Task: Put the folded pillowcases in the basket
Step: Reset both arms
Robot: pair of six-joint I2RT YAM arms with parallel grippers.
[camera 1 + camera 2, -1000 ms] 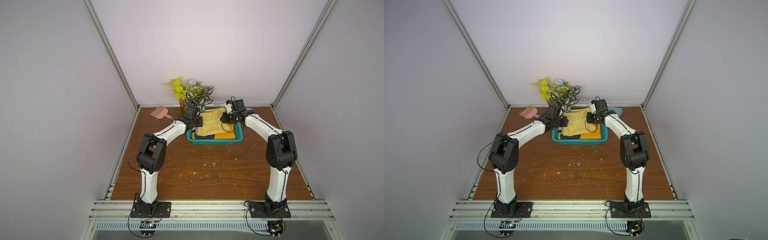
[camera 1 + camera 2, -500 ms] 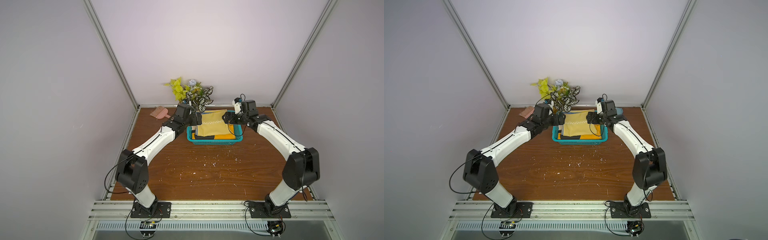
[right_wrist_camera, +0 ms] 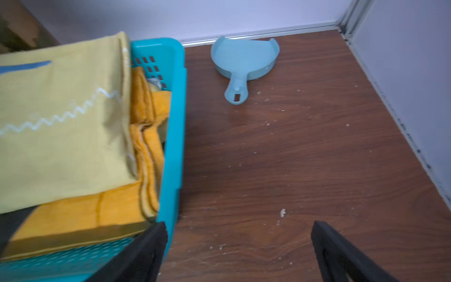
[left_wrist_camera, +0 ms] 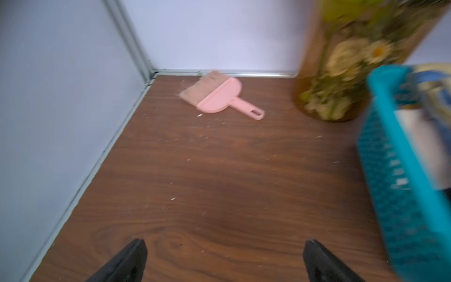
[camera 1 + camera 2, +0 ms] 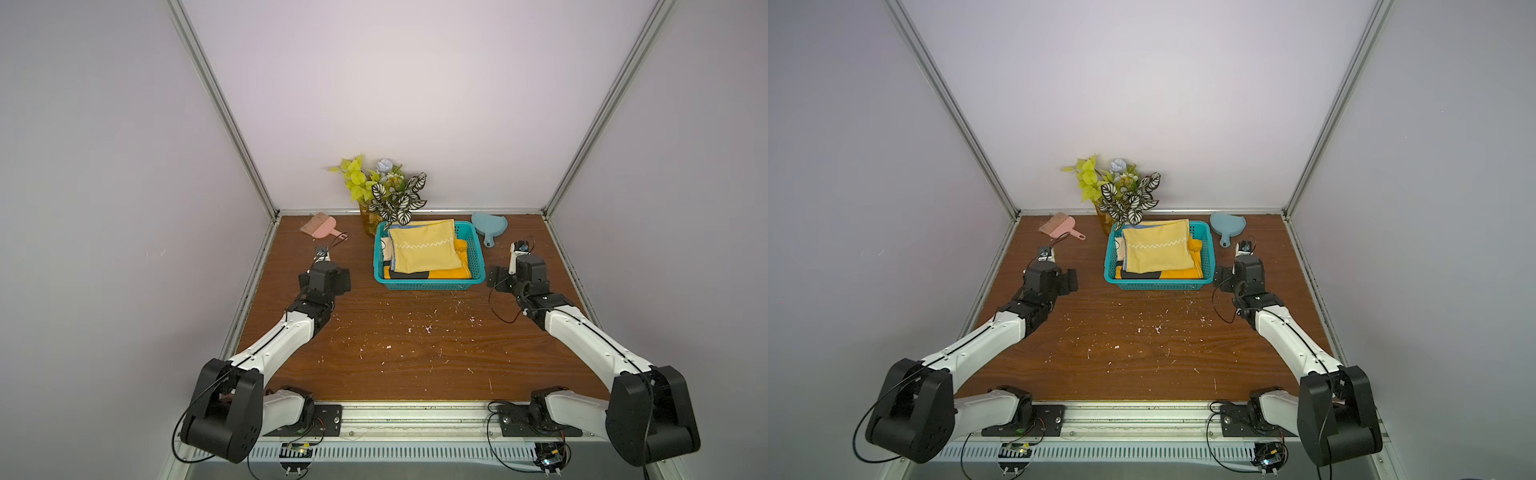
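Note:
The teal basket (image 5: 430, 284) (image 5: 1158, 284) stands at the back middle of the wooden table. The folded pillowcase (image 5: 424, 249) (image 5: 1156, 251), pale yellow with a white zigzag line, lies on top of other cloths inside it. My left gripper (image 5: 330, 274) (image 4: 224, 244) hovers open and empty over bare table to the left of the basket (image 4: 400, 195). On the basket's right side my right gripper (image 5: 517, 274) (image 3: 239, 224) is open and empty, one finger close by the rim (image 3: 174, 122). The pillowcase (image 3: 61, 134) touches neither gripper.
Orange folded cloths (image 5: 451, 272) lie under the pillowcase. A pink brush (image 5: 320, 227) (image 4: 219, 97) lies at the back left. A blue dustpan (image 5: 488, 226) (image 3: 244, 61) sits at the back right. A vase of plants (image 5: 382, 195) stands behind the basket. White crumbs dot the table.
Both grippers have opened and let go of the pillowcase, which now rests in the basket. Both arms have drawn back and outward, away from the basket.

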